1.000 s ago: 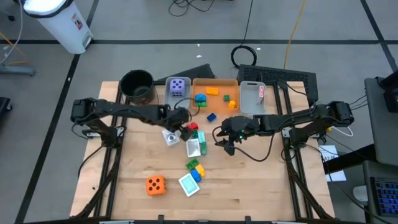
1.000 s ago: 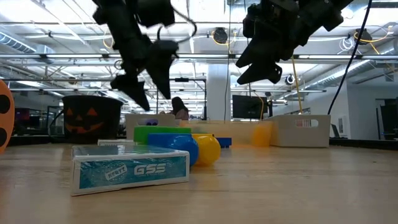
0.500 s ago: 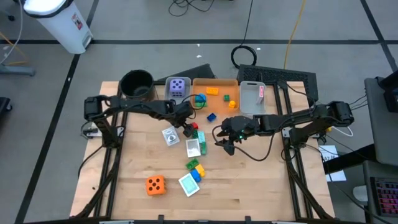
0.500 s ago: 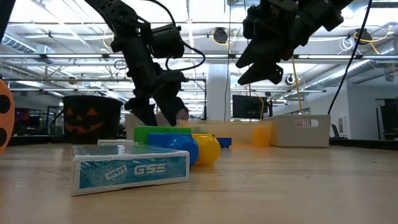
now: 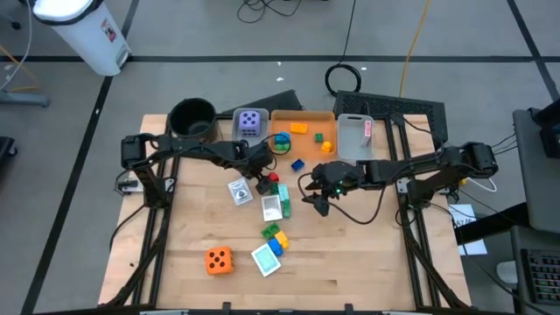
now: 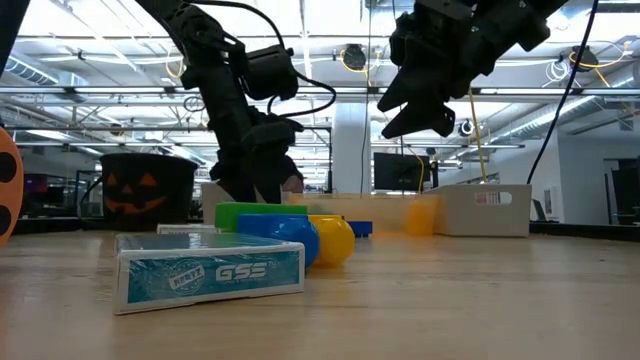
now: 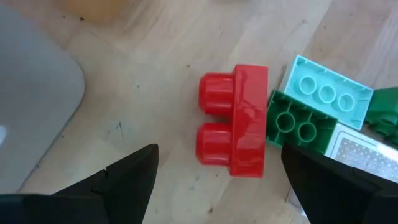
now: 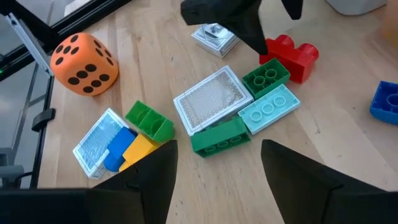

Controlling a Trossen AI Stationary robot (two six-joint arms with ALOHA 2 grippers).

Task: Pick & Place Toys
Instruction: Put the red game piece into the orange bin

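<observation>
Left gripper (image 5: 265,178): mid-frame, reaching rightward, lowered over red brick (image 7: 235,121), fingers spread either side, not gripping.
Right gripper (image 5: 317,203): centre-right, raised, jaws apart, empty.
Orange die (image 5: 219,260): lower left.

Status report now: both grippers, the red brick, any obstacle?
Left gripper open, low over red brick, not gripping. Right gripper open, empty, hovering beside the pile. Green brick touches the red one.

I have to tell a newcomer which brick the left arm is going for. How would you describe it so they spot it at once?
Start at the orange bin at the table's far edge, then look just in front of it, under the open left gripper. The red brick there has two round studs, the only red piece beside the green brick.
</observation>
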